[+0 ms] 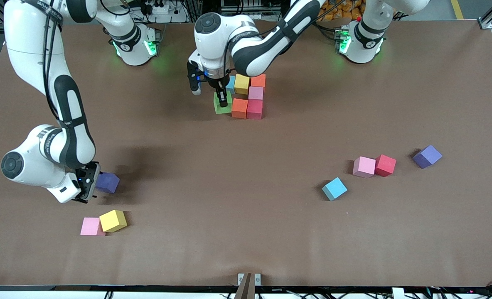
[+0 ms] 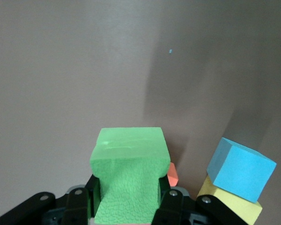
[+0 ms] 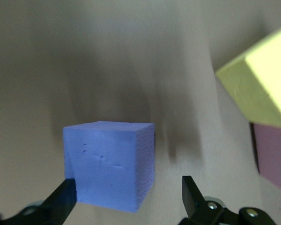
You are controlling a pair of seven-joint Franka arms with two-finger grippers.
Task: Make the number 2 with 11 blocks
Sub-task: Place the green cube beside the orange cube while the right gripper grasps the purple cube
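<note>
Clamping green block (image 1: 222, 104), left gripper (image 1: 222, 98) jaws; right gripper (image 1: 89, 182) jaws wide beside purple block (image 1: 107, 182)

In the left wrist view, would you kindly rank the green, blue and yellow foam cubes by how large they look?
1. Green foam cube, gripped between the left gripper's fingers, closest to the camera.
2. Blue foam cube.
3. Yellow foam cube, partly hidden beneath the blue one, so its rank is unsure.
</note>
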